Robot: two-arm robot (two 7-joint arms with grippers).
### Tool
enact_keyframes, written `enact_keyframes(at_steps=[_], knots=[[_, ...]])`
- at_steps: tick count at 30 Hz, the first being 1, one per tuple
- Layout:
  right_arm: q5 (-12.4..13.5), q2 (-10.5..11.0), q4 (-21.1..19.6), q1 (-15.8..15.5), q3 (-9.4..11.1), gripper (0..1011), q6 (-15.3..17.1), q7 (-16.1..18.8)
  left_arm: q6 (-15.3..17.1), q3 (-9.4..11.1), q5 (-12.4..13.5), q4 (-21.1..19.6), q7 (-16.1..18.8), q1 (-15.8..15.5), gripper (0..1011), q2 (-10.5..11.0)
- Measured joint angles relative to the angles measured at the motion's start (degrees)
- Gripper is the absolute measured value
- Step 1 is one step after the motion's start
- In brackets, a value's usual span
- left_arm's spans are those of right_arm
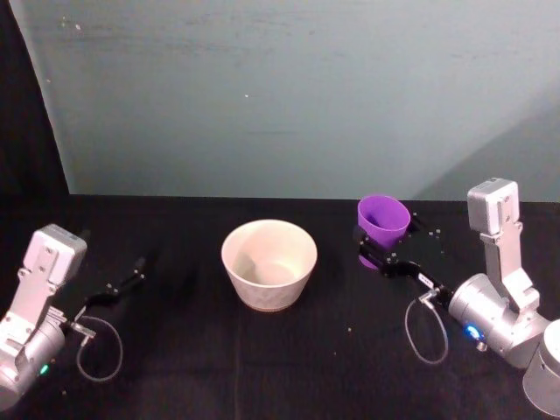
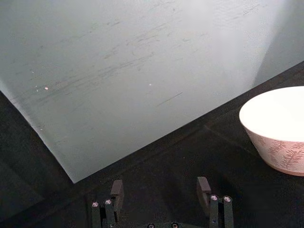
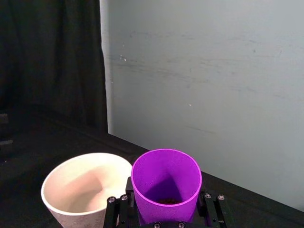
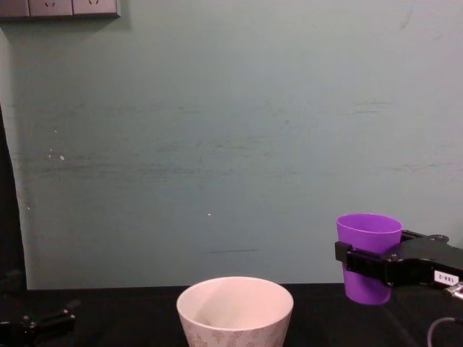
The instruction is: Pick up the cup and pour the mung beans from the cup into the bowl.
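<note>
Head view: right gripper (image 1: 376, 249) clasps the upright cup (image 1: 383, 219) right of centre, bowl (image 1: 267, 293) to its left; left gripper (image 1: 136, 273) idles, fingers spread, lower left.

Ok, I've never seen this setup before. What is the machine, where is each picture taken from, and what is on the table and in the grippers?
It is a two-armed robot with a gripper on each arm. One picture looks down from its head, one looks across the black table from its chest, and the other two come from cameras on its left and right wrists. On the table stands a cream-white bowl, with nothing visible inside. The right gripper is shut on an upright purple cup, to the bowl's right; dark mung beans lie at its bottom. The left gripper is open and empty, low on the bowl's left.
</note>
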Motion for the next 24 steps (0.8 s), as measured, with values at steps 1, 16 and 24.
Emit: enact_keyframes(at_steps=[1, 16, 24], knots=[[0.00, 0.00, 0.00, 0.00, 0.00, 718, 0.00, 0.00, 0.00, 0.00, 0.00, 0.00, 0.00, 0.00, 1011, 0.00], [0.02, 0.00, 0.00, 0.00, 0.00, 718, 0.03, -0.01, 0.00, 0.00, 0.00, 0.00, 0.00, 0.00, 1011, 0.00], [0.02, 0.00, 0.00, 0.00, 0.00, 718, 0.03, 0.00, 0.00, 0.00, 0.00, 0.00, 0.00, 0.00, 1011, 0.00]])
